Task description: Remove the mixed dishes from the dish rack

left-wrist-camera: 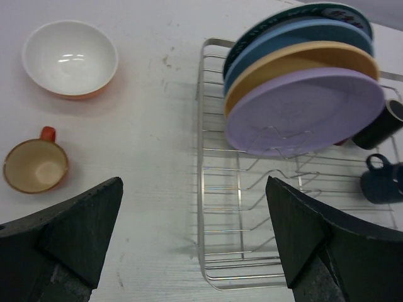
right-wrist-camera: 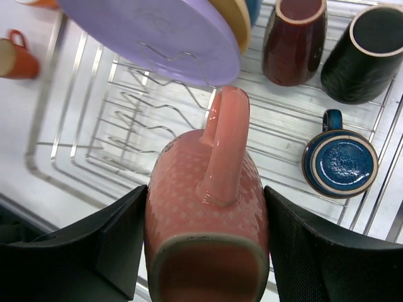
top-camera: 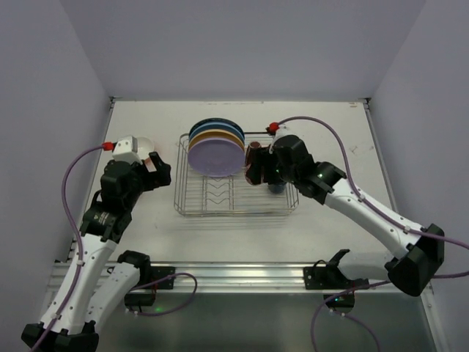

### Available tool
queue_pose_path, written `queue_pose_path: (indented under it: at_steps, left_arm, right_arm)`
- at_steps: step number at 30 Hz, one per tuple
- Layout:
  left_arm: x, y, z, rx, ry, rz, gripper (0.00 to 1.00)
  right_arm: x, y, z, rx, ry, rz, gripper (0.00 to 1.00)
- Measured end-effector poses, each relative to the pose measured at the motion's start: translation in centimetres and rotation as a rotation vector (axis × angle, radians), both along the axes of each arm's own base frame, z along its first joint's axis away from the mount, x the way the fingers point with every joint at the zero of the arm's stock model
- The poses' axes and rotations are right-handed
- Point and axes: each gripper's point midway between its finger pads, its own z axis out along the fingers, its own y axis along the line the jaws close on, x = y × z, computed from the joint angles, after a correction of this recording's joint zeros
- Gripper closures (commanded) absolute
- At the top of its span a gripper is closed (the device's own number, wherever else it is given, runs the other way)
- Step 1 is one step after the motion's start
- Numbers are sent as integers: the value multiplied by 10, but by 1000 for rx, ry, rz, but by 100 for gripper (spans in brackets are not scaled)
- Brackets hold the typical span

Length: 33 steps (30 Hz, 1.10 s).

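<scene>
Right gripper [right-wrist-camera: 206, 251] pinches pink cup [right-wrist-camera: 201, 189] by its sides, over the right part of the rack [left-wrist-camera: 200, 157], just right of lavender plate [left-wrist-camera: 302, 113]. Cup's long axis runs along the fingers, handle toward the wrist camera. Left gripper [left-wrist-camera: 194, 211] is spread wide and empty, over the rack's left rim. Bowl [left-wrist-camera: 69, 60] and orange cup [left-wrist-camera: 36, 167] sit on the table to the left. Next, likely: carry pink cup clear of rack.

pink cup [right-wrist-camera: 208, 207]: near end cropped | patterned plate [left-wrist-camera: 327, 9]: mostly hidden behind blue plate [left-wrist-camera: 286, 39]
</scene>
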Motion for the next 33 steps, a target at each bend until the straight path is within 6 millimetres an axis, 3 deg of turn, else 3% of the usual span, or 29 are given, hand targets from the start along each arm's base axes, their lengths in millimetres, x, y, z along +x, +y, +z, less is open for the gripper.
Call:
queue_pose_path:
  at_steps: [1, 4, 7, 11, 14, 17, 23, 33]
  left_arm:
    - [-1, -7, 3, -24, -4, -30, 0]
    - [-4, -38, 19, -145, -49, -169, 0]
    - [-6, -89, 47, -361, -162, -402, 0]
    - [-19, -139, 62, -616, -214, -658, 0]
    - [-36, -174, 74, -718, -202, -821, 0]
    - [-67, -199, 103, -766, -275, -982, 0]
    - [-103, -219, 149, -799, -430, -1130, 3]
    - [-128, -245, 150, -778, -467, -1242, 20]
  right_arm:
    - [-4, -1, 8, 26, -18, 11, 84]
    - [-15, -3, 38, 114, -81, 37, 100]
    - [-28, -3, 66, 208, -136, 65, 100]
    - [-46, 3, 105, 349, -193, 134, 100]
    - [-58, 6, 125, 445, -219, 172, 100]
    - [-71, 9, 138, 539, -228, 206, 100]
    - [-88, 24, 162, 681, -204, 296, 100]
    - [-105, 36, 184, 803, -174, 394, 100]
